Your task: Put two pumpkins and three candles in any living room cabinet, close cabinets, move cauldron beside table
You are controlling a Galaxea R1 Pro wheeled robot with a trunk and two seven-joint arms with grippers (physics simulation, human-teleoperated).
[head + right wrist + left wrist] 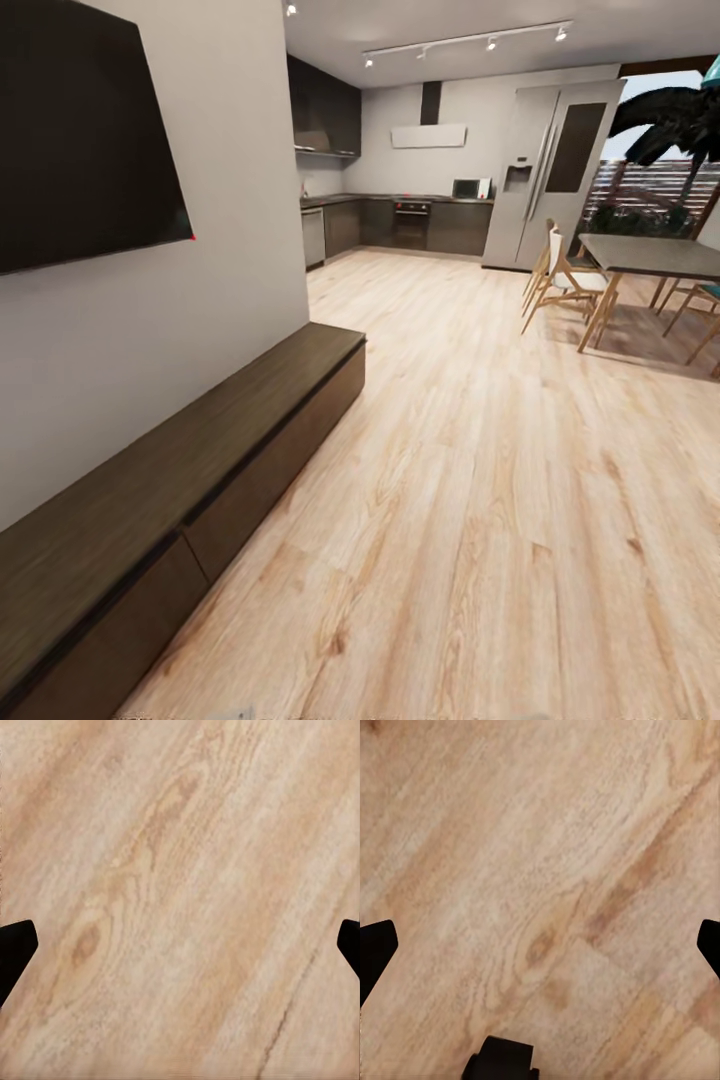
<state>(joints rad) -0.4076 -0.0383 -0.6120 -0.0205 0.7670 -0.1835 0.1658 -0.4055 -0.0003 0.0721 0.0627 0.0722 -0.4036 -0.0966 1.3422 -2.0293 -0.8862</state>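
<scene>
A long, low dark brown cabinet (pixel 190 450) runs along the left wall under a black TV screen (pixel 80 130). Its flat drawer fronts (pixel 275 465) look flush and shut. In the left wrist view my left gripper (pixel 540 949) is open, its dark fingertips (pixel 375 952) at the two edges of the frame with bare wood floor between them. My right gripper (pixel 180 949) is open in the same way over floorboards, holding nothing.
Light wood floor (pixel 470 480) stretches ahead to a dark kitchen (pixel 400 220) with a steel fridge (pixel 550 170). A dark dining table (pixel 650 255) with wooden chairs (pixel 560 280) stands at the right, a plant behind it.
</scene>
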